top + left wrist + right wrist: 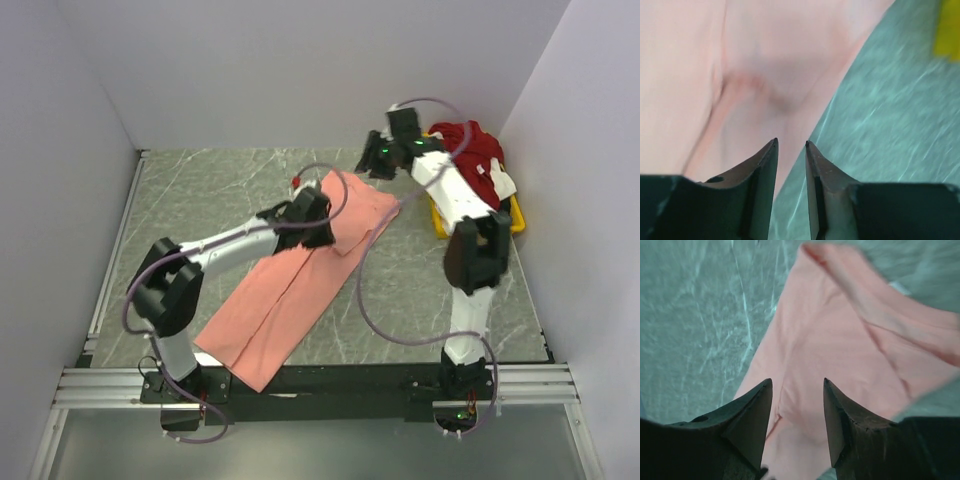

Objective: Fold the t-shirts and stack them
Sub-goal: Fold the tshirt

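Note:
A salmon-pink t-shirt [290, 290] lies folded in a long strip, running diagonally from the near left to the middle of the table. Its far end is doubled over [365, 215]. My left gripper [322, 225] hovers over that far part; in the left wrist view the gripper [791, 142] is open a little with nothing between the jaws, above the shirt's edge [765, 75]. My right gripper [373, 160] hangs above the shirt's far corner. It is open [797, 381] over the pink cloth [840, 355] and holds nothing. A dark red t-shirt with white parts [468, 148] lies bunched at the back right.
A yellow tray [517, 215] under the red shirt stands against the right wall, and its corner [947, 30] shows in the left wrist view. White walls close in the left, back and right. Grey marbled tabletop [200, 200] shows at the back left.

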`<action>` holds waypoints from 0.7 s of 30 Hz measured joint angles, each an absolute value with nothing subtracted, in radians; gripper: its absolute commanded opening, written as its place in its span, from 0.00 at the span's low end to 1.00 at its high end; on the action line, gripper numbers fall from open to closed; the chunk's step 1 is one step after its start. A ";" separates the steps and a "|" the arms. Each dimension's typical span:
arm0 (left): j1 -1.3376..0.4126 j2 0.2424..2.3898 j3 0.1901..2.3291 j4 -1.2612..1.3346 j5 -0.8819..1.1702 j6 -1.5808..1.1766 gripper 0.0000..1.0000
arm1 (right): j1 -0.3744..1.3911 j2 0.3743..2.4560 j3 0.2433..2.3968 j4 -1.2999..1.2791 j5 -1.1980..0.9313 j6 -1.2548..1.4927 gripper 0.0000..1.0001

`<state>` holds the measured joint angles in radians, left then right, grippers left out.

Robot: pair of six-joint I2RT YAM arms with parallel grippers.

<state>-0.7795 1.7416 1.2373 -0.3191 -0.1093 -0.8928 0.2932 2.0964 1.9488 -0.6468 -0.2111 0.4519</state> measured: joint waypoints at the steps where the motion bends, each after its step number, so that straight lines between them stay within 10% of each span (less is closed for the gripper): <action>1: -0.759 1.779 1.311 -0.331 -0.109 -0.857 0.35 | 0.268 2.025 1.889 -0.624 -0.204 0.458 0.52; 13: -0.720 2.288 1.936 -0.477 -0.158 -0.451 0.71 | 0.151 1.616 1.264 -0.447 -0.195 0.485 0.52; 21: -0.722 2.412 2.044 -0.546 -0.194 -0.293 0.75 | 0.147 1.465 1.084 -0.402 -0.196 0.481 0.52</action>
<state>-0.7223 2.4119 2.0438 -0.5461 -0.1944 -0.2928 0.1474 1.4651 1.0836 -0.4019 -0.1963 0.4808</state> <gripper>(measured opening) 0.752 0.524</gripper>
